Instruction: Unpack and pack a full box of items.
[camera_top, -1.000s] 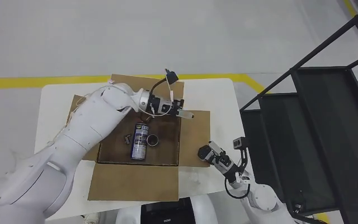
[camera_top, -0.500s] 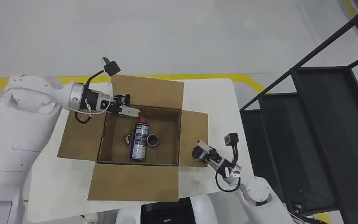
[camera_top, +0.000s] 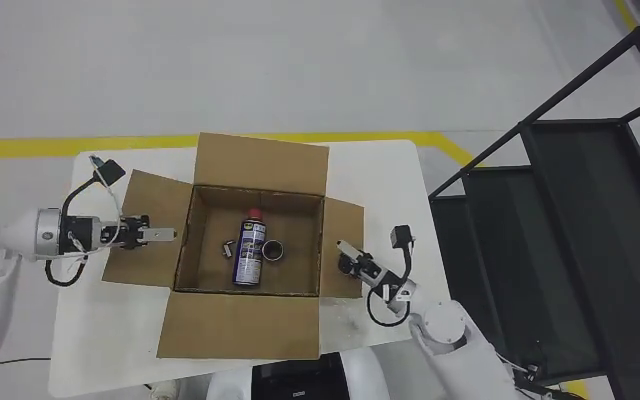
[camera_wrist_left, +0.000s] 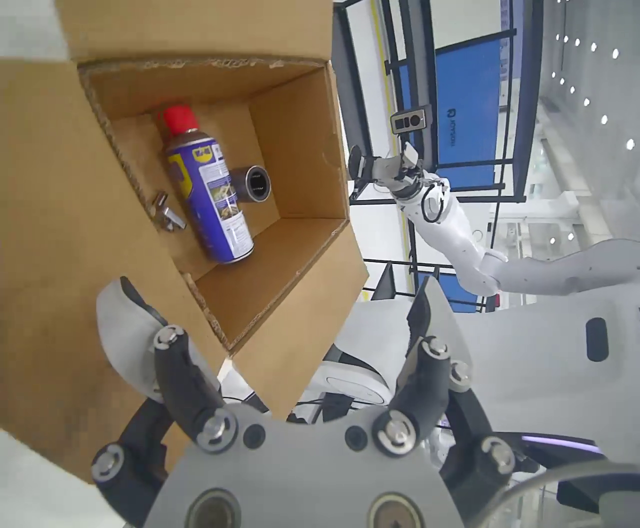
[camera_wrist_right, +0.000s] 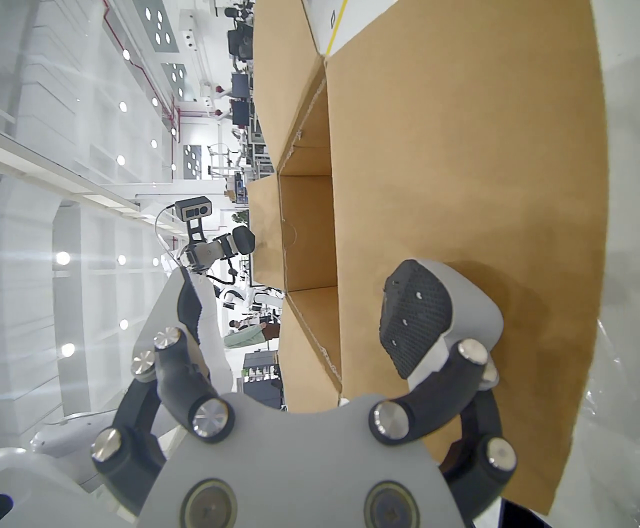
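— Which step is this?
— Packing, I'd judge: the box (camera_top: 258, 198) sits in the middle of the table (camera_top: 385, 170), its four flaps (camera_top: 265, 160) laid out, none closed yet.
— And the grippers?
— Left gripper (camera_wrist_left: 275, 320) spread wide, empty, over the flap toward the table's left edge; right gripper (camera_wrist_right: 300, 310) likewise spread, by the flap toward the right edge.
— Contents?
— One spray can (camera_top: 248, 252) lying flat, one grey cylinder (camera_top: 273, 251) just beside it, one small metal piece (camera_top: 226, 246) (a bracket, perhaps; too small to tell).
— Next?
— Fold the left and right flaps up and in over the box.
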